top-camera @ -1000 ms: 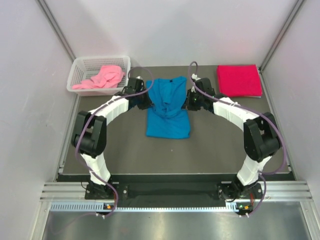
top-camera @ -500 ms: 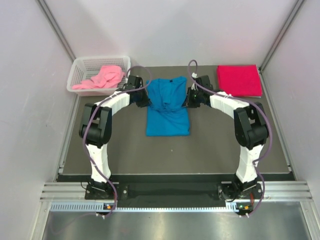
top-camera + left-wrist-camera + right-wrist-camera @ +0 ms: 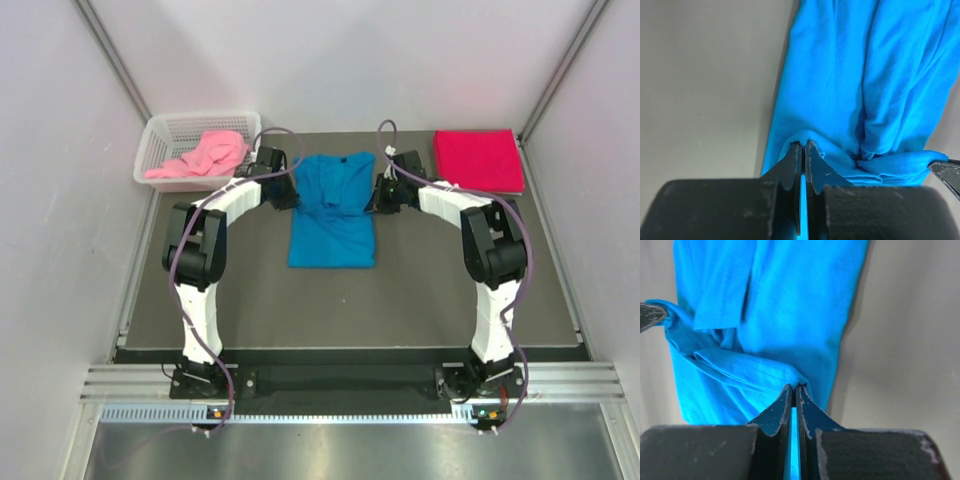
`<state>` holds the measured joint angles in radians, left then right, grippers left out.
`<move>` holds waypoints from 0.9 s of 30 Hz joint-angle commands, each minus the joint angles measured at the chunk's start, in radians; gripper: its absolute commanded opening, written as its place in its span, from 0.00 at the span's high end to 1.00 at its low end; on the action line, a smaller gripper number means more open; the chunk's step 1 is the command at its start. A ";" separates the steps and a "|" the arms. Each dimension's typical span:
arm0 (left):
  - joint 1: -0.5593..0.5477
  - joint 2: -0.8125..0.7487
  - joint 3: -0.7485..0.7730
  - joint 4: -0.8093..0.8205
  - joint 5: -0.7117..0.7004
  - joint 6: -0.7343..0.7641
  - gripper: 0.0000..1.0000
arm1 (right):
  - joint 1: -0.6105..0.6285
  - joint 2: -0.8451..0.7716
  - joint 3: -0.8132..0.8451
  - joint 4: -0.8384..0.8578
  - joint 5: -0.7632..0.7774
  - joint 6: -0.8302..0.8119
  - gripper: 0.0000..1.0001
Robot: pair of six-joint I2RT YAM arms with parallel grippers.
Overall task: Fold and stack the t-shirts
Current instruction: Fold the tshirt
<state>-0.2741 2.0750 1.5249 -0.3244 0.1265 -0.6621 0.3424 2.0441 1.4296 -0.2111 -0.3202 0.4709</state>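
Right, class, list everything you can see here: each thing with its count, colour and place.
blue shirt: 1, bright blue, partly folded, middle of the table toward the far side
red shirt: 1, crimson, folded, far right corner
pink shirt: 1, light pink, bunched in the basket
basket: 1, white mesh, far left corner
table: 1, dark grey top
left gripper: 1, black, shut on the blue shirt's left edge
right gripper: 1, black, shut on its right edge

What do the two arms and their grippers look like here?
The left arm and right arm have white links, black joints and a greyish-purple cable looping along each. The left gripper and right gripper have dark, tapered, scuffed fingers on black bodies.
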 commanded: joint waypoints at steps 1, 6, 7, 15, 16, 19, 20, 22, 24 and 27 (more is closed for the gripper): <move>0.010 -0.009 0.055 0.004 -0.054 0.030 1.00 | -0.025 0.010 0.069 0.049 -0.019 -0.020 0.99; 0.012 0.026 0.112 -0.014 -0.059 0.038 0.88 | -0.025 0.021 0.089 0.062 -0.019 -0.008 0.98; 0.012 0.036 0.121 -0.024 -0.064 0.041 0.88 | -0.026 0.030 0.091 0.067 -0.014 -0.008 0.97; 0.016 0.089 0.188 -0.079 -0.155 0.076 0.80 | -0.031 0.091 0.137 0.081 0.010 -0.012 0.89; 0.021 0.091 0.217 -0.103 -0.163 0.084 0.77 | -0.032 0.102 0.146 0.073 0.013 -0.014 0.87; 0.021 0.054 0.267 -0.162 -0.194 0.131 0.59 | -0.037 0.076 0.204 0.004 0.017 -0.017 0.77; 0.021 0.037 0.270 -0.171 -0.192 0.160 0.57 | -0.037 0.055 0.200 -0.007 0.029 -0.017 0.72; 0.019 -0.027 0.258 -0.197 -0.189 0.185 0.55 | -0.037 -0.025 0.154 -0.030 0.049 0.003 0.58; 0.019 -0.078 0.222 -0.226 -0.183 0.211 0.54 | -0.037 -0.077 0.108 -0.056 0.055 0.009 0.52; 0.019 -0.218 0.039 -0.223 -0.154 0.217 0.55 | -0.028 -0.177 -0.036 -0.063 0.050 -0.011 0.50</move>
<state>-0.2565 2.0388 1.6775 -0.5041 -0.0380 -0.4927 0.3157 2.0033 1.4631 -0.2508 -0.2802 0.4782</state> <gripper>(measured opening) 0.455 0.499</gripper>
